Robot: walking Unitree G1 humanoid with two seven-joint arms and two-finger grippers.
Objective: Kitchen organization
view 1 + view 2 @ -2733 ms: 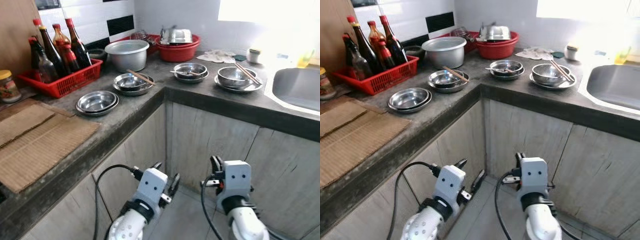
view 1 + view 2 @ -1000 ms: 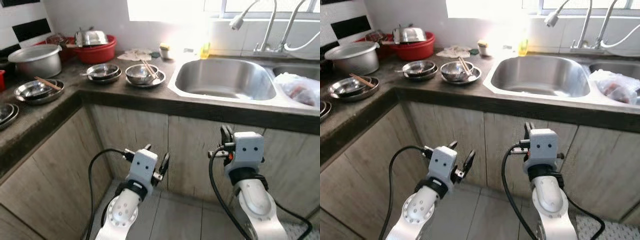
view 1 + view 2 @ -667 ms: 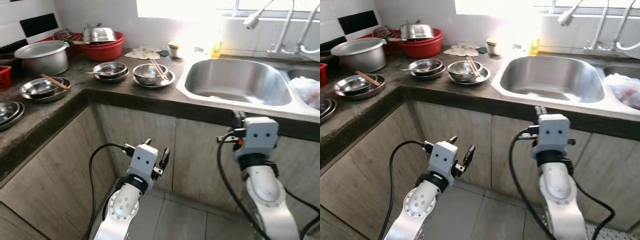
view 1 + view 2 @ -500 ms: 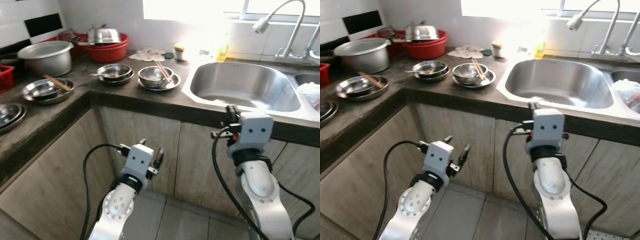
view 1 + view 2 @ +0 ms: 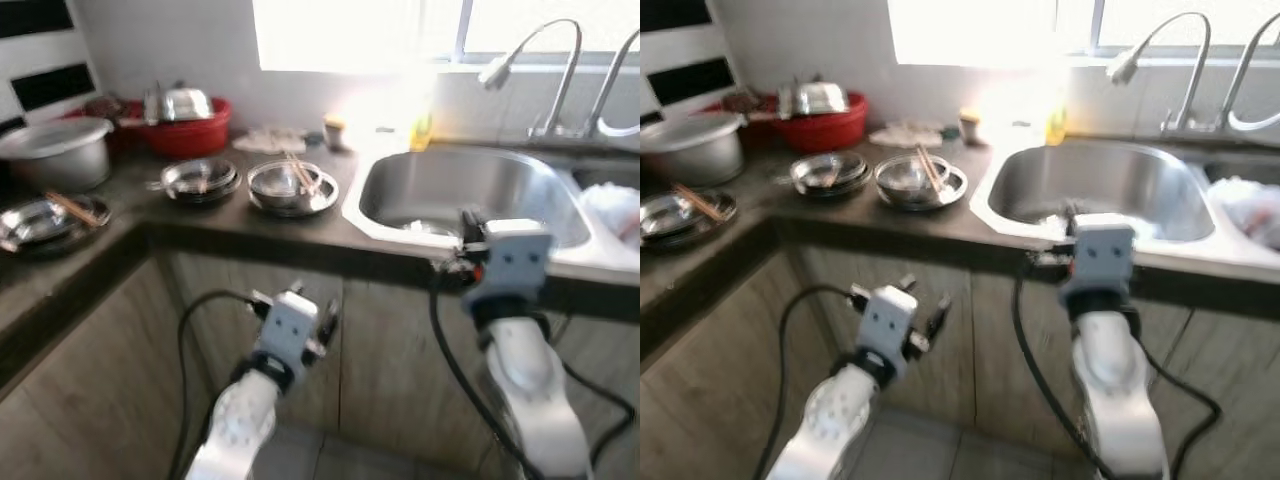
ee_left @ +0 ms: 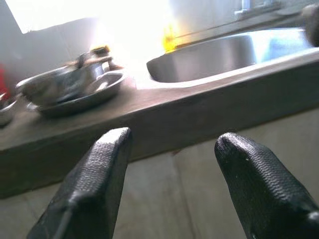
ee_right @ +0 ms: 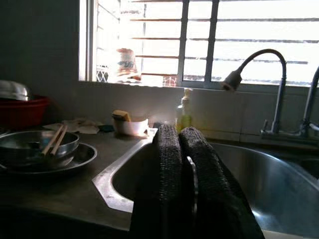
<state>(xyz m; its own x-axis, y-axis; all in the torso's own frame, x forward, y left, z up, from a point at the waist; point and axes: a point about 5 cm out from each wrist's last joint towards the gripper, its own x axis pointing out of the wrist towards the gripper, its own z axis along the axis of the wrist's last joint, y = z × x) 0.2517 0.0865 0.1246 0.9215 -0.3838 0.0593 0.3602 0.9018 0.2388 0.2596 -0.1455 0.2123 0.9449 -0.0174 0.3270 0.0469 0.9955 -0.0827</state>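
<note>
Before you: counter (image 5: 200, 215) at left carried bowls (image 5: 293, 185), a basin (image 5: 185, 125) behind them, a pot (image 5: 50, 150) farther left; sink (image 5: 455, 195) lay right, faucet (image 5: 540, 70) behind it.

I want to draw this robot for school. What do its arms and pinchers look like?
Both arms are rounded silver tubes. Each ends in a boxy white wrist block with two small dark dots, like eyes. A black cable loops out beside each arm. The left gripper and right gripper each have two long black fingers with a bumpy, textured skin and rounded tips.
</note>
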